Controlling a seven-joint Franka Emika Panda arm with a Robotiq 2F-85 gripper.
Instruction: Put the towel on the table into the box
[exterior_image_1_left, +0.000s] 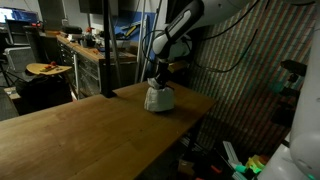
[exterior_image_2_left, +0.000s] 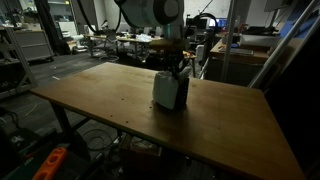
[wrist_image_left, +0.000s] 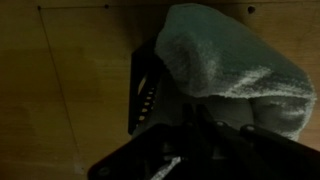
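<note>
Table (exterior_image_1_left: 80, 130): light brown wood with visible grain, fills the lower part of both exterior views (exterior_image_2_left: 100, 95). It also lies as the background under the wrist view (wrist_image_left: 70, 90).

Arm (exterior_image_1_left: 180, 30): white and black, comes down from the upper right in an exterior view. It ends over the far right part of the table top.

Towel (exterior_image_1_left: 158, 99): light grey-white, bunched into an upright lump, not spread flat. In an exterior view (exterior_image_2_left: 168, 90) it stands on the table towards the far edge, directly below the tool. In the wrist view (wrist_image_left: 235, 60) its textured weave bulges over the right side of the box and hides that side.

Box (wrist_image_left: 148, 90): small, black, resting on the table. Only its left wall and rim show beside the cloth. The towel is draped over it and hangs down its outside.

Gripper (exterior_image_1_left: 160, 78): points straight down and meets the top of the towel. Jaws are drawn together, narrow. In the wrist view (wrist_image_left: 190, 145) it is a dark shape at the lower edge. Whether a fold of cloth is pinched cannot be told.
</note>
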